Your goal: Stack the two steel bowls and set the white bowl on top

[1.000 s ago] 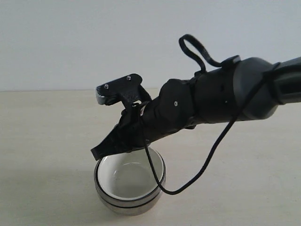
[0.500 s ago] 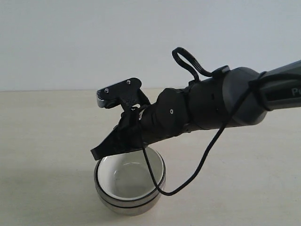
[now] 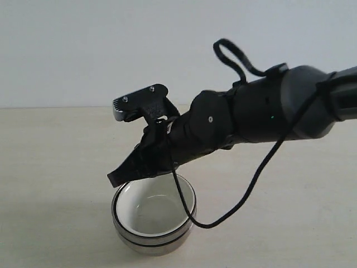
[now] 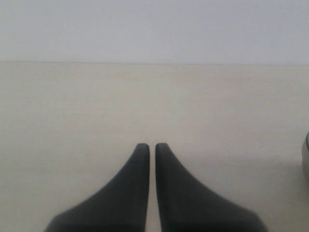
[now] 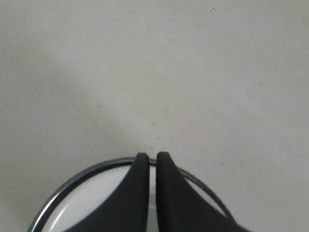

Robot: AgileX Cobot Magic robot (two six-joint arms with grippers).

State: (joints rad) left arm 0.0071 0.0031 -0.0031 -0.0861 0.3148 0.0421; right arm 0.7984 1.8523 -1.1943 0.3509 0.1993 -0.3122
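Right gripper (image 3: 114,179): fingers pressed together, only a thin slit between them, nothing pinched. It points down and toward the left edge of the worktop (image 3: 56,167), carried by the right arm (image 3: 251,117), which reaches in from the right edge.

White bowl (image 3: 153,209): sits upright and empty in the two steel bowls (image 3: 152,244). All three are nested in one stack. Of the steel, only rim bands and a curved lower wall show, and I cannot tell where one steel bowl ends and the other begins.

Gripper vs stack: the tips hover just above the rim of the white bowl on its far-left side. The exterior view shows a small gap between tips and rim. In the right wrist view the tips lie over the steel rim line, with white glaze showing on both sides of the fingers.

Black cable (image 3: 211,227): hangs from the arm in a slack loop, passes over the right side of the bowl rim and dips low beside the stack. I cannot tell whether it touches.

Left gripper (image 4: 148,146): fingers also closed on each other, holding nothing, above bare worktop.

Room: the stack is well away from the far edge, where the worktop meets the pale wall (image 3: 111,44). Open surface lies to the left, right and behind it; the near edge is out of view
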